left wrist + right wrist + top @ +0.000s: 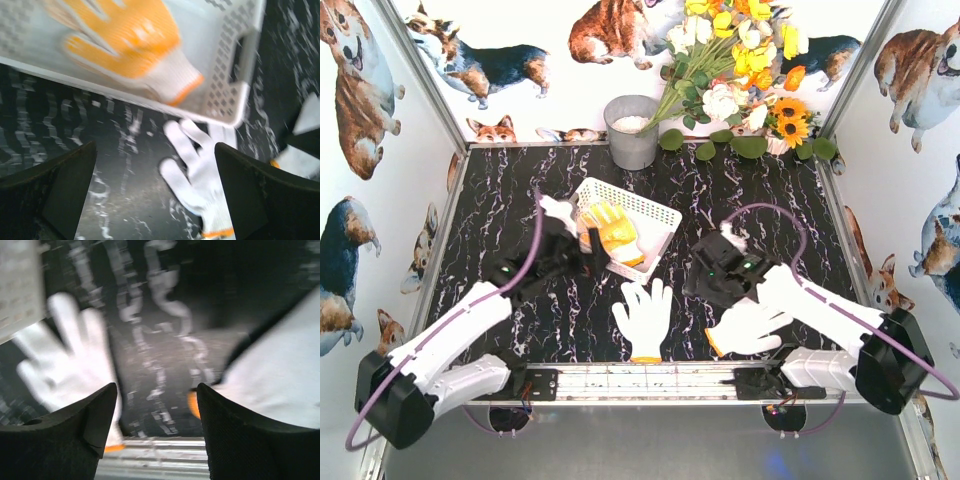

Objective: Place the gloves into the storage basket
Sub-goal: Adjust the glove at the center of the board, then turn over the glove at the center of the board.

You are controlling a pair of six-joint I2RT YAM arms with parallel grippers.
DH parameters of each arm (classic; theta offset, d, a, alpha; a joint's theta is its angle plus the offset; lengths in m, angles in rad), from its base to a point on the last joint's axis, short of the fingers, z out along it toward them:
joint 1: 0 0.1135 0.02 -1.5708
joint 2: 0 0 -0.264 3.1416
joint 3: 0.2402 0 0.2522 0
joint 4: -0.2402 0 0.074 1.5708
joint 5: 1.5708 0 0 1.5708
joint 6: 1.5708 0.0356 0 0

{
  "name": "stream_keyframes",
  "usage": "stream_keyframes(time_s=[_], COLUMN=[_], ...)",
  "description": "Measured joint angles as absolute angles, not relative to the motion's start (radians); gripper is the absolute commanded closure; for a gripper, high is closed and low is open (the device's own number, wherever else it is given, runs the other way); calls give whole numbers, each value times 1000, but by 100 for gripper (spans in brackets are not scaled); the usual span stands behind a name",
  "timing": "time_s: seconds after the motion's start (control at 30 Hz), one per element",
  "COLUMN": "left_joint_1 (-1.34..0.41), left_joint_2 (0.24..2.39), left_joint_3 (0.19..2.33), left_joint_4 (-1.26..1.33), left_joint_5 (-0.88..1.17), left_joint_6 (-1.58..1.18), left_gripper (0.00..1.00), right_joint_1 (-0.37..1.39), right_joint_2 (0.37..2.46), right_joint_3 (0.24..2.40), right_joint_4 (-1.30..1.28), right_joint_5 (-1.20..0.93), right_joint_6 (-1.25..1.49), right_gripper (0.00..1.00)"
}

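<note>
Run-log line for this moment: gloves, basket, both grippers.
basket: yellow glove inside; table: two white gloves; left gripper: open, empty; right gripper: open, empty

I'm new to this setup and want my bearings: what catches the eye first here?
The corgi-printed walls around the black marbled table stand out, with a bouquet of yellow and white flowers beside a grey metal bucket at the back. Mid-table, a white lattice plastic basket holds a yellow-palmed knit glove; a white knit glove with an orange cuff lies in front, a second white glove beside the right arm.
</note>
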State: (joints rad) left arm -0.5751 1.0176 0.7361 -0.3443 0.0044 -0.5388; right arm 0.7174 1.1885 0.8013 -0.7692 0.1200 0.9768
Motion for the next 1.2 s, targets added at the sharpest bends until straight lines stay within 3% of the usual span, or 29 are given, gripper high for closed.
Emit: stream_keyframes(time_s=[0.1,0.37,0.77,0.87,0.97,1.0,1.2], left_joint_1=[-456,-80,-39,-39,-39,-39,-39], left_joint_2=[1000,1019,1020,1023,1031,1032,1025], left_joint_3=[791,844,832,831,831,830,828], left_joint_4=[-411,-500,-505,-505,-505,-505,-497], left_joint_5=[-25,6,15,18,19,19,40], left_joint_6=[-467,-273,-199,-195,-189,-188,-181], left_gripper=[1,1,0,0,0,0,0], right_joint_1=[669,539,535,535,535,535,528], right_joint_2=[1172,1195,1334,1369,1387,1388,1367], right_joint_3=[802,783,734,721,723,723,742], right_joint_4=[-889,-1045,-912,-887,-872,-873,-895], right_joint_5=[212,352,287,252,225,217,177], right_joint_6=[994,1079,1087,1085,1076,1069,1045], right_gripper=[30,39,51,60,96,100,100])
